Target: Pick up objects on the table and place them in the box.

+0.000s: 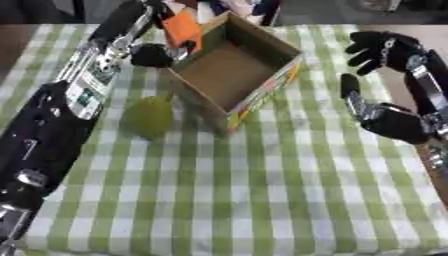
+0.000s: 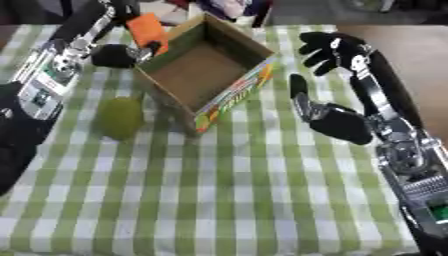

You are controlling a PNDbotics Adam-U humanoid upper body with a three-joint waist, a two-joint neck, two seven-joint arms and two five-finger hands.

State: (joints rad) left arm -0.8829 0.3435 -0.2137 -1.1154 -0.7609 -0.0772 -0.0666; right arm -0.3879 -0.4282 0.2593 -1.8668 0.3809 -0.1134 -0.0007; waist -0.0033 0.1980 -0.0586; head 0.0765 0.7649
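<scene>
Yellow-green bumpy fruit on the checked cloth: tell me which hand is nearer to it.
Left. The left hand holds an orange object at the cardboard box's far-left wall, just beyond the yellow-green bumpy fruit. The right hand rests open to the right of the box.

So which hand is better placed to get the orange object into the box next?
The left. The left hand is already shut on the orange object right at the far-left rim of the box. The right hand is open, off to the box's right and holding nothing.
</scene>
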